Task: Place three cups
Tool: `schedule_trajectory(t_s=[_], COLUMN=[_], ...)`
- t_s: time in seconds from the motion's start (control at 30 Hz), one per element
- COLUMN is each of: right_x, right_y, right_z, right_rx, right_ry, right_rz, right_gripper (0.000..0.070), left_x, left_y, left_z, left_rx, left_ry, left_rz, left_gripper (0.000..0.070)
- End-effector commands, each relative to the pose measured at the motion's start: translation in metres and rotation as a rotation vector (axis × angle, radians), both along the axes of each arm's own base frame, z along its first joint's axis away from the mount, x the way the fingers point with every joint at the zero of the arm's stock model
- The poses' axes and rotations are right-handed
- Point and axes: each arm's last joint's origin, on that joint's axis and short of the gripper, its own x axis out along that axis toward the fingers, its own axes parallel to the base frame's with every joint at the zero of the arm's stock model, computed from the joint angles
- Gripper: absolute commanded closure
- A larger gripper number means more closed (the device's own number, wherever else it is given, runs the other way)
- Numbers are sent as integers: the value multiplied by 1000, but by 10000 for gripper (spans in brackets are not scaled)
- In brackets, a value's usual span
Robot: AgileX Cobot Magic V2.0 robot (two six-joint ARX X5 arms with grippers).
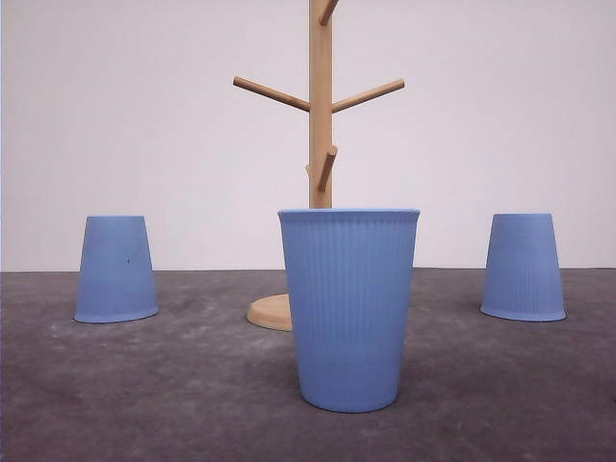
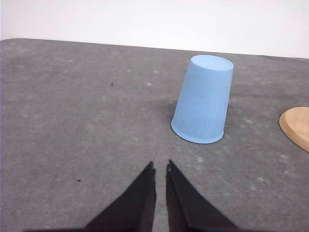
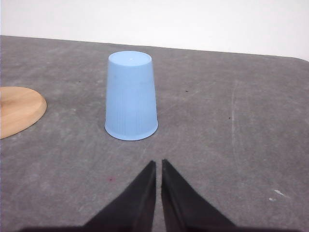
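Three light-blue ribbed cups stand on the grey table. One cup (image 1: 350, 306) is upright, near the front at the centre. A second cup (image 1: 116, 269) stands upside down at the left; it also shows in the left wrist view (image 2: 203, 99), ahead of my left gripper (image 2: 160, 169), which is shut and empty. The third cup (image 1: 524, 267) stands upside down at the right and appears in the right wrist view (image 3: 131, 95), just ahead of my right gripper (image 3: 159, 164), also shut with nothing in it.
A wooden mug tree (image 1: 320, 106) with angled pegs rises behind the centre cup on a round base (image 1: 271, 312). The base's edge shows beside each inverted cup (image 2: 296, 126) (image 3: 18, 109). A white wall closes the back of the table.
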Motion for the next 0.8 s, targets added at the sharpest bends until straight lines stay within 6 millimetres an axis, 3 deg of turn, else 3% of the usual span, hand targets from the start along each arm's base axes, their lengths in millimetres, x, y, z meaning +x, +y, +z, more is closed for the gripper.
schedule_trajectory(t_s=[0.0,0.77], right_x=[0,0], right_y=[0,0], right_z=[0,2], right_rx=[11,17], right_ry=[-11,-26], right_rz=[-4,-4], right_gripper=[683,683], left_x=[0,0], left_y=[0,0], left_z=[-5,-5], left_rx=[4,4], left_ry=[19,19], left_rz=[0,0], left_gripper=[684,684])
